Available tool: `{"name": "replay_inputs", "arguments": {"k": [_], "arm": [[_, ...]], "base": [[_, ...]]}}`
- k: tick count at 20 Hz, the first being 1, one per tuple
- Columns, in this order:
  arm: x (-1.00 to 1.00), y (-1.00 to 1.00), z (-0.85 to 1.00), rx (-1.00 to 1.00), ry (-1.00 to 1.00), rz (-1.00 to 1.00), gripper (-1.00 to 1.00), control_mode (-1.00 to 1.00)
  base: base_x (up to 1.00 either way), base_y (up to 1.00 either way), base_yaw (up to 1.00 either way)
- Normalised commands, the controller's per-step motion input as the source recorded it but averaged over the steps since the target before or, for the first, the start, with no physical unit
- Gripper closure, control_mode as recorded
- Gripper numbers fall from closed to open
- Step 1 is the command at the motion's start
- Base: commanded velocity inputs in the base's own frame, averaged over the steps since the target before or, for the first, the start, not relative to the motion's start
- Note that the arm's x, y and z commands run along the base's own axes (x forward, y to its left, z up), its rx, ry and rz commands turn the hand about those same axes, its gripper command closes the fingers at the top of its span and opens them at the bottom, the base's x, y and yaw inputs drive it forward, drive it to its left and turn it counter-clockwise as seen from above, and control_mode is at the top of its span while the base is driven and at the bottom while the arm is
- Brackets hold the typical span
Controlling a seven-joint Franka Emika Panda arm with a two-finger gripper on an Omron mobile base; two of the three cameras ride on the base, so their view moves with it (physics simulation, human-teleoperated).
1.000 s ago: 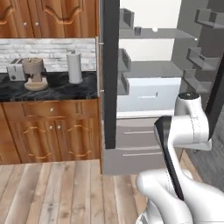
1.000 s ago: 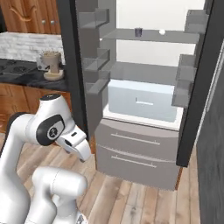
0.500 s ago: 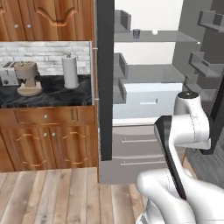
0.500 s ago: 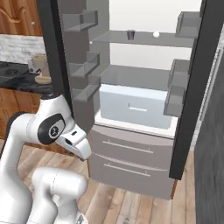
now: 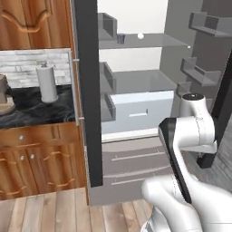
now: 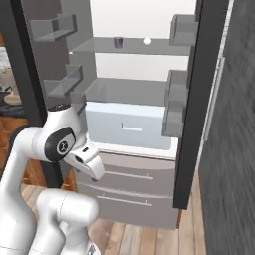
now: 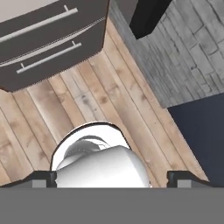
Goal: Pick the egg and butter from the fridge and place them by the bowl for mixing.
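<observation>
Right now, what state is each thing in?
fridge: doors open, lower drawers shut
egg: resting on the top shelf, untouched
small dark cup: upright on the same shelf, left of the egg
paper towel roll: upright on the counter
gripper: open, empty, pointing at the floor

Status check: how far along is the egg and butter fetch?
Done: the fridge stands open. In hand: nothing; the gripper is open, aimed at the wooden floor. Left: the egg still sits on the top shelf; butter and bowl aren't identifiable here, so both picks and placements remain.
</observation>
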Motion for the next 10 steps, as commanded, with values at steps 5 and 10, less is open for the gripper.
{"name": "replay_inputs", "arguments": {"k": [5,10], "arm": [[0.0,0.0,0.0,0.0,0.0,0.0,-1.0,1.0],[0.0,0.0,0.0,0.0,0.0,0.0,-1.0,1.0]], "base": [[0.43,0.01,-0.05],[0.58,0.0,0.0]]}}
